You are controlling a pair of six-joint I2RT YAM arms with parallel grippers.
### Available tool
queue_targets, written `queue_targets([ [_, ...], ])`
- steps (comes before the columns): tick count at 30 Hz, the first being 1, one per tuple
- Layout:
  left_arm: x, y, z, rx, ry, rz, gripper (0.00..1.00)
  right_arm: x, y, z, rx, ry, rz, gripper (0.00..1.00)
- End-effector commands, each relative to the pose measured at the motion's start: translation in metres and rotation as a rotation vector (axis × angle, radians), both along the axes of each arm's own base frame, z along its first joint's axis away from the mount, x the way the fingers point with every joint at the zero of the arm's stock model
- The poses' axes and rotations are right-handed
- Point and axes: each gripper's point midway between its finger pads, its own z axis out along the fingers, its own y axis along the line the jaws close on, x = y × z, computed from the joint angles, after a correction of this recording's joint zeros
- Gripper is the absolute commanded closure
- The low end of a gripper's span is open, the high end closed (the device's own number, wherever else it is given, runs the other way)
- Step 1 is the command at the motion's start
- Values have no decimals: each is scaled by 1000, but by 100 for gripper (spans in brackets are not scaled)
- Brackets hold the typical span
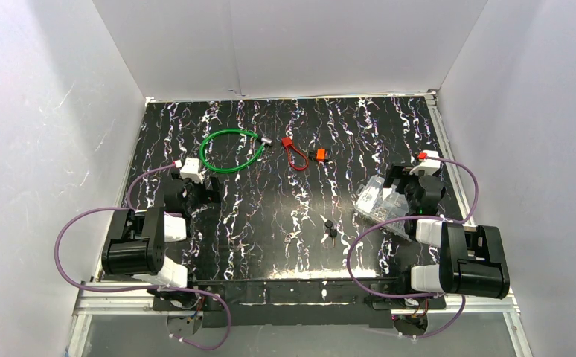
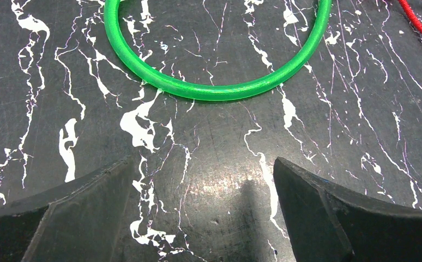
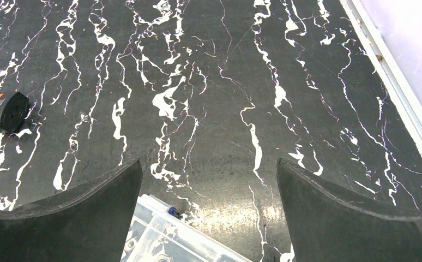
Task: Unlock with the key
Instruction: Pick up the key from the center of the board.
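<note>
both wide open, nothing held. left gripper [image 2: 203,180] faces green cable lock [image 2: 219,93]; right gripper [image 3: 209,174] hovers over clear plastic case [image 3: 170,234]. keys [image 1: 330,230] lie back toward table [image 1: 270,201] near edge, btw arms, nearer my right; blades approx near-far. orange padlock [image 3: 1,112] far-centre. flat marbled top, white walls [image 1: 307,44] close round 3 sides.

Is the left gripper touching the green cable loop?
Apart. The left wrist view shows bare table between the left gripper and the green cable loop.
</note>
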Motion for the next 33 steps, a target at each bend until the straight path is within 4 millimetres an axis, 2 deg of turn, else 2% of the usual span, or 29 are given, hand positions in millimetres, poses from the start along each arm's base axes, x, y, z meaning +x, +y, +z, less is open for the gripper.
queue_targets([
  [1,9,3,13,17,-47,6,1,5,-2,13,-10,-55,-4,0],
  [6,9,3,12,17,-40,5,1,5,-3,15,-10,-59,-15,0],
  [9,14,4,21,11,-30,10,1,4,-28,26,16,-18,-179,0],
  [10,19,4,27,9,5,7,1,0,-37,28,35,42,-249,0],
  [12,28,4,43,17,147,-12,1,3,-45,49,45,126,-312,0],
  [13,31,4,52,8,214,-16,1,9,-47,67,75,136,-335,0],
  [15,31,-2,68,-23,323,-40,1,9,-50,85,189,156,-425,0],
  [18,22,-13,97,-55,375,-103,1,-4,-46,94,419,180,-543,0],
  [19,19,-16,107,-66,381,-119,1,-3,-37,98,503,181,-507,0],
  [21,12,-24,124,-87,408,-161,1,6,-6,111,656,175,-297,0],
  [23,7,-29,142,-115,451,-179,1,7,25,127,717,182,-99,1],
  [25,-5,-37,151,-141,512,-231,1,5,56,139,650,221,16,8],
  [27,-21,-44,154,-152,562,-294,1,-2,99,145,464,273,108,15],
  [28,-29,-48,155,-154,576,-327,1,-12,130,147,388,297,187,18],
  [30,-44,-51,155,-147,600,-379,1,-27,167,152,282,313,266,23],
  [33,-65,-52,148,-133,679,-436,1,-61,220,147,175,333,395,22],
])
